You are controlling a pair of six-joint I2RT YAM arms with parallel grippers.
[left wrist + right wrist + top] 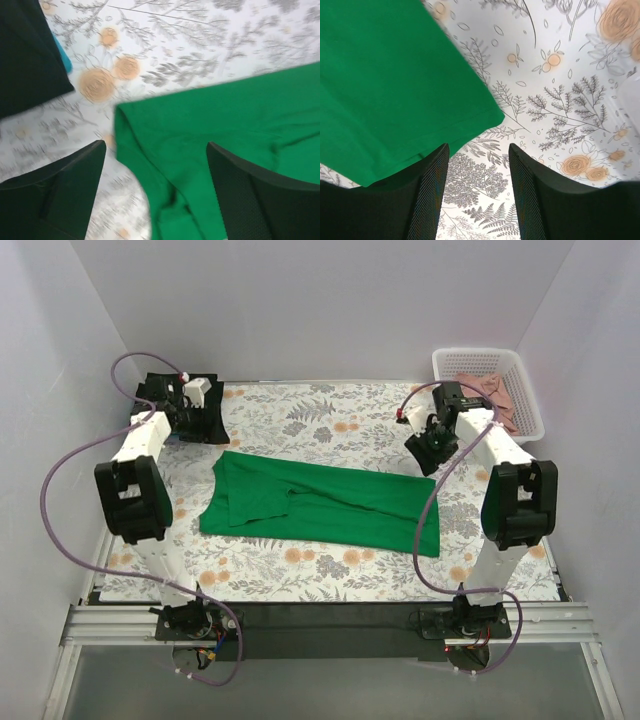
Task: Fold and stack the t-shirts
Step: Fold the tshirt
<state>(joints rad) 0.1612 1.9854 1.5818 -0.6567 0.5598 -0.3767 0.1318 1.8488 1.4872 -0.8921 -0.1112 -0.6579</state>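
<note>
A bright green t-shirt (320, 502) lies folded into a long strip across the middle of the floral cloth. My left gripper (200, 423) is open and empty above the shirt's back left corner (200, 130), its fingers (65, 192) wide apart. A black t-shirt (25, 55) with a light blue one (64, 57) under it lies beside that corner. My right gripper (432, 448) is open and empty, hovering over bare cloth just past the shirt's back right corner (395, 85). A dusty pink t-shirt (500, 395) lies in the basket.
A white lattice basket (478, 354) stands at the back right corner. The floral tablecloth (320, 415) covers the table. White walls close in the left, back and right sides. The arm bases stand at the near edge.
</note>
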